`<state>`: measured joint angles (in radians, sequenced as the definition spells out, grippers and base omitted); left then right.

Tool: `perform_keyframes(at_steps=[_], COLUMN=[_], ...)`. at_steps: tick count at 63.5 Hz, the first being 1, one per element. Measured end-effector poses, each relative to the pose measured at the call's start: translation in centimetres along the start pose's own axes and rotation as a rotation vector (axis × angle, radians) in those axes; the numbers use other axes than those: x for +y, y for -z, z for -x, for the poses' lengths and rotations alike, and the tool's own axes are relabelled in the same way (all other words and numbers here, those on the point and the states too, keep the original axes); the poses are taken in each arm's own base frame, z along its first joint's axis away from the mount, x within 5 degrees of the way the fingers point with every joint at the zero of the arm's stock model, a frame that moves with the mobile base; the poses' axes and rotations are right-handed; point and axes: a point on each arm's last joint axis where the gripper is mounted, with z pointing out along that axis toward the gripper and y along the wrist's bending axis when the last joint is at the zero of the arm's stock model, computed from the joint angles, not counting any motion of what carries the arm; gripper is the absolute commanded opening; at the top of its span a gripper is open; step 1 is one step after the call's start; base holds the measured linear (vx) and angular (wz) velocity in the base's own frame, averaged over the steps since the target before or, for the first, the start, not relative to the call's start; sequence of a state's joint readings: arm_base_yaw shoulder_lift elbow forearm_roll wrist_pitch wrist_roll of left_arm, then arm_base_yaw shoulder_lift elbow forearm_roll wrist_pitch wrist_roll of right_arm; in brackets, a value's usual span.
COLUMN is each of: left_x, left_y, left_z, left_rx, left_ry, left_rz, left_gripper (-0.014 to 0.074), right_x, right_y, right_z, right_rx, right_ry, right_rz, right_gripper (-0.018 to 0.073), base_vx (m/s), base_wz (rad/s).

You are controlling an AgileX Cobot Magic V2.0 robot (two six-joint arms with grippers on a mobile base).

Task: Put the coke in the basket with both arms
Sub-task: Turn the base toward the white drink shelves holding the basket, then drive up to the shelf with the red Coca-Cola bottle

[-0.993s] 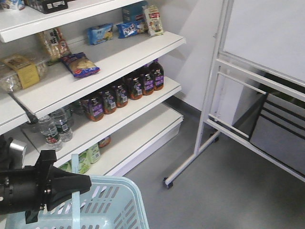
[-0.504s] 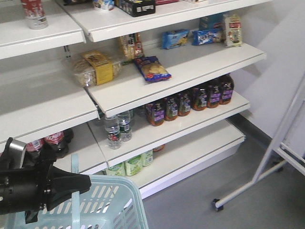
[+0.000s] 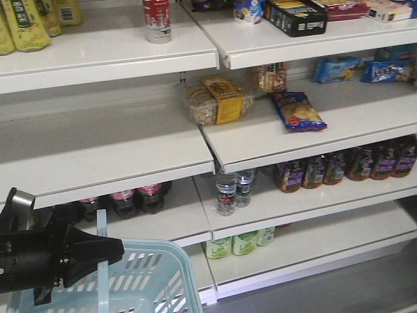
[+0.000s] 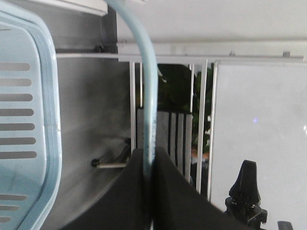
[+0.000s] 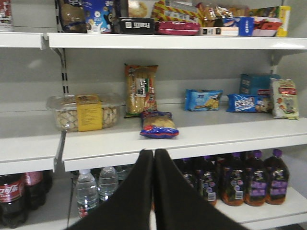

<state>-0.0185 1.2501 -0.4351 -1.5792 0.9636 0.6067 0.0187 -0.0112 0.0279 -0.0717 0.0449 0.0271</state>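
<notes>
Left gripper clamped on basket handle | right gripper pinched together, empty | coke upright on top shelf, well above basket | step, likely: reaching for coke, not yet grasped | next: right jaws must open and rise to coke

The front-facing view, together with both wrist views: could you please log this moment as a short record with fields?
coke: slim red-and-silver coke can, upright on the top shelf
basket: light-blue slotted plastic basket, low at left; no coke seen in it
left gripper: black left gripper shut on the basket's flat light-blue handle
right gripper: black right gripper shut, holding nothing, facing the shelves
nearby: dark cola bottles with red labels on a lower shelf
task state: coke not yet picked
</notes>
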Motion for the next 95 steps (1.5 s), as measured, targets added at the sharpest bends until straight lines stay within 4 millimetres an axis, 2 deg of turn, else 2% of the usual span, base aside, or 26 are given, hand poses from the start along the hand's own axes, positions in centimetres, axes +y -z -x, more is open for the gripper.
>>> perform_keyframes(at_steps=[43, 95], left_x=[0.00, 0.00], left_y=[0.00, 0.00], left_z=[0.00, 0.00], left_rx=[0.000, 0.000], left_ry=[0.000, 0.000], left_rz=[0.000, 0.000], left_gripper=[-0.0006, -0.0006], right_x=[0.00, 0.00], right_y=[0.00, 0.00], right_z=[0.00, 0.00], right_rx=[0.000, 0.000], right_ry=[0.000, 0.000], right_rz=[0.000, 0.000], right_gripper=[-0.0010, -0.0010], base_vx=[0.07, 0.03], base_wz=[0.31, 0.05])
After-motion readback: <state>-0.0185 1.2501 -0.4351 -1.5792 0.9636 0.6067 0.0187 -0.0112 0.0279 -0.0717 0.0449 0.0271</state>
